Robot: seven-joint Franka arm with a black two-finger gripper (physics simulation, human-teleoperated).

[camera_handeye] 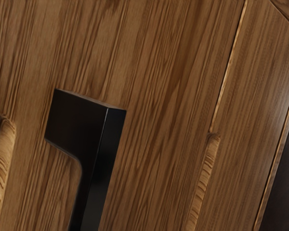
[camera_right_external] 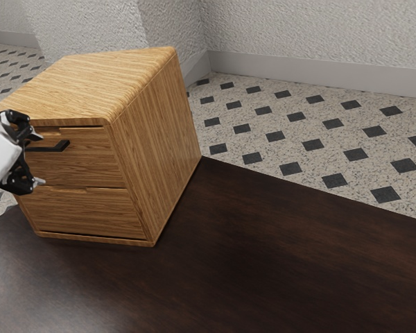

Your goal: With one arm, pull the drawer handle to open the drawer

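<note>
Black handle [camera_handeye: 89, 159] sat close under my hand [camera_right_external: 24, 154], on upper drawer [camera_right_external: 83, 158] of wooden cabinet [camera_right_external: 159, 139] standing on dark desk [camera_right_external: 263, 263]. Hand's fingers stood apart, one above bar, one below, seemingly not touching. Bar looked rigid, squared, smooth, maybe slippery. Judged best grip across bar's middle.

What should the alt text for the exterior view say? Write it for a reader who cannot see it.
A white gripper, black fingers open, reaches in from the exterior view's left to the black handle on the upper drawer of a two-drawer wooden cabinet. The cabinet stands on a dark table, with a tiled floor behind.
</note>
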